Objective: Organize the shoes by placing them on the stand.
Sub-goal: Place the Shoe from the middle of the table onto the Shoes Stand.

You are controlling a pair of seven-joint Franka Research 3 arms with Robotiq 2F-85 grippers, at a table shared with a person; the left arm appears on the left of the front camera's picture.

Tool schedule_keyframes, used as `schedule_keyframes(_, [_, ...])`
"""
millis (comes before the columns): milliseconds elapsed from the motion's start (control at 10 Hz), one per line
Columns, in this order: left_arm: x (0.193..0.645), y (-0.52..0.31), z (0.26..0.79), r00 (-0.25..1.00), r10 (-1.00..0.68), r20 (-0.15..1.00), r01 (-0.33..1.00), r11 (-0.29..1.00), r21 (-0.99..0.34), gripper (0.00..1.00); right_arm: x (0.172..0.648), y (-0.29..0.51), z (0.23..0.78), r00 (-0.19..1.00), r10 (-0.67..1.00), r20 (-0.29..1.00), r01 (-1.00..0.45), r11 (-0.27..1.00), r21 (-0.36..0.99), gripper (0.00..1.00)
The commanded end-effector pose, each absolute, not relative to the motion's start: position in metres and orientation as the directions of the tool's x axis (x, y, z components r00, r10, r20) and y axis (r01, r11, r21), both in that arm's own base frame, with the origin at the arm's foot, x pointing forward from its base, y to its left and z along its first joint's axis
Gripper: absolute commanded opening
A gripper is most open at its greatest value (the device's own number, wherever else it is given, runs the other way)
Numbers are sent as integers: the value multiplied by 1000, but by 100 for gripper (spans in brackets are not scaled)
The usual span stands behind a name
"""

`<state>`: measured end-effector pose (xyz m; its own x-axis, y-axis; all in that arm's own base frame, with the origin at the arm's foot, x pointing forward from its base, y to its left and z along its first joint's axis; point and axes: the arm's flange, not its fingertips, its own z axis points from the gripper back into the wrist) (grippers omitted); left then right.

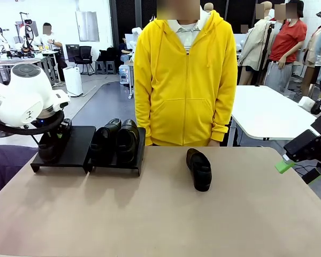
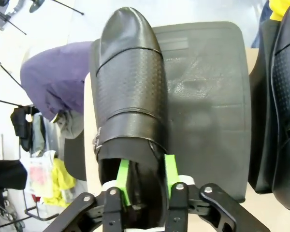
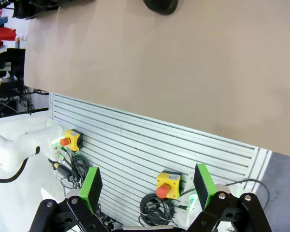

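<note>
A glossy black shoe (image 2: 130, 82) lies on the left panel of the black stand (image 2: 208, 96). My left gripper (image 2: 146, 179) is over its heel end, one green pad inside the opening and the other outside the side wall, with a gap to the wall. From the front, that gripper (image 1: 49, 140) hangs over the stand (image 1: 77, 144). Two more shoes (image 1: 104, 140) (image 1: 127, 140) rest side by side on the right panel. Another shoe (image 1: 199, 168) lies on the table in front of the person. My right gripper (image 3: 147, 186) is open and holds nothing, off the table's right edge (image 1: 282, 166).
A person in a yellow hoodie (image 1: 184, 80) stands at the far side of the tan table (image 1: 160, 214). A purple cloth (image 1: 5, 163) lies left of the stand. Below my right gripper are emergency-stop boxes (image 3: 168, 183) and cables on a slatted panel.
</note>
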<state>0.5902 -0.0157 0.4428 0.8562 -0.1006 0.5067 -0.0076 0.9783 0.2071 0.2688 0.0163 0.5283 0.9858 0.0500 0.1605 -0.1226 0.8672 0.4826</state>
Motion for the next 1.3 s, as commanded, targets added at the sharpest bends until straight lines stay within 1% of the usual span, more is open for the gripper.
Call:
schedule_keyframes(0, [593, -17, 445, 856, -91, 508, -38, 970, 238, 100, 271, 17, 530, 983, 59, 175, -142, 849, 509, 100])
schedule_keyframes(300, [574, -12, 471, 857, -13, 515, -111, 971, 210, 100, 271, 17, 530, 983, 59, 175, -142, 849, 509, 100])
schedule_keyframes(400, [555, -14, 494, 896, -20, 445, -43, 990, 132, 100, 271, 17, 530, 983, 59, 175, -142, 849, 509, 100])
schedule_keyframes(500, [532, -17, 515, 922, -10, 386, -19, 997, 71, 100, 271, 17, 530, 983, 59, 175, -142, 849, 509, 100])
schedule_keyframes(600, [504, -18, 537, 947, 3, 321, 6, 1000, -29, 100, 271, 17, 530, 983, 59, 175, -142, 849, 509, 100])
schedule_keyframes(700, [470, -17, 556, 962, -32, 271, 64, 992, -111, 100, 271, 17, 530, 983, 59, 175, -142, 849, 509, 100])
schedule_keyframes(800, [424, -20, 572, 959, -56, 279, 109, 978, -178, 100, 271, 17, 530, 983, 59, 175, -142, 849, 509, 100])
schedule_keyframes(900, [380, -28, 579, 917, -148, 370, 224, 959, -172, 100, 271, 17, 530, 983, 59, 175, -142, 849, 509, 100])
schedule_keyframes(1000, [337, -40, 579, 883, -234, 407, 335, 921, -196, 100, 271, 17, 530, 983, 59, 175, -142, 849, 509, 100])
schedule_keyframes(1100, [306, -50, 572, 882, -268, 388, 361, 914, -188, 100, 271, 17, 530, 983, 59, 175, -142, 849, 509, 100])
schedule_keyframes(1200, [284, -58, 560, 913, -252, 320, 320, 930, -181, 100, 271, 17, 530, 983, 59, 175, -142, 849, 509, 100])
